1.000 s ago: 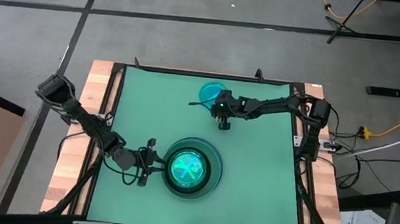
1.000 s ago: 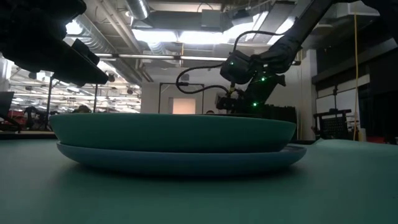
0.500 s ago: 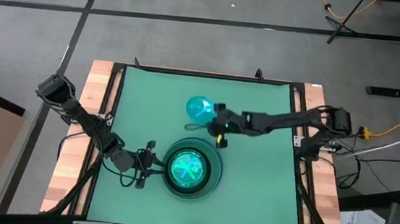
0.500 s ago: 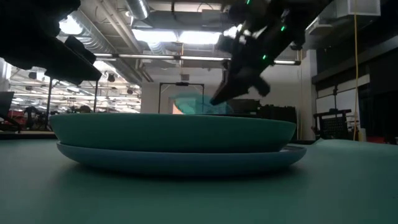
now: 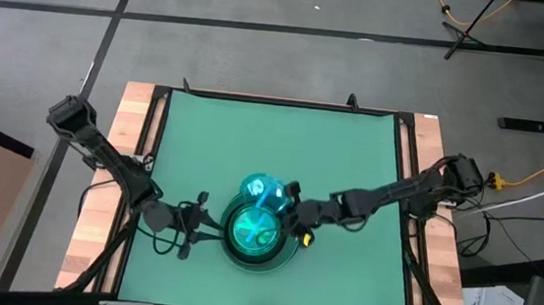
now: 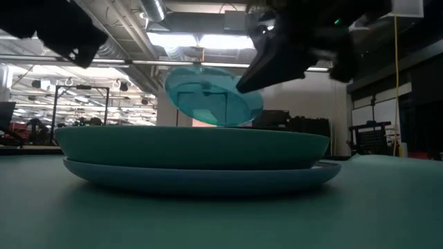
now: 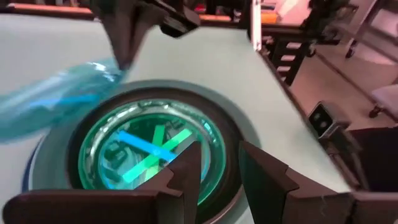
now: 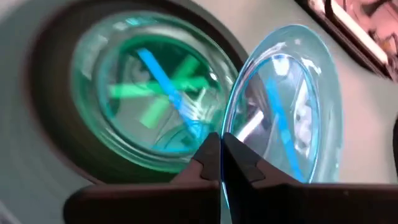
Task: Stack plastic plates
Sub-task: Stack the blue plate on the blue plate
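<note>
Stack of plastic plates (image 5: 260,232): sits low-centre in the high view on the green worktop (image 5: 350,159); large teal-green plate (image 6: 194,146) nested on a blue one (image 6: 201,176), with a dark plate and translucent green small plates inside, as far as the wrist views show. Cyan plate (image 5: 260,190): the last loose item, held tilted in the air at the stack's upper edge in the high view, above the rim in the low view (image 6: 211,95). Right gripper (image 8: 221,163): fingers pressed together on the cyan plate's rim, reaching in from the frame's right. Change: half a second ago this plate was further up the frame, clear of the stack; a second ago it was near the worktop's upper edge; it has since travelled down to overhang the stack. Left gripper (image 7: 214,171): fingers spread, holding nothing, parked just left of the stack in the high view, having barely moved. Status, by judgement: task close to complete; remaining work is levelling the cyan plate over the centre and releasing it. Risk: a tilted release may leave it leaning on the rim.
</note>
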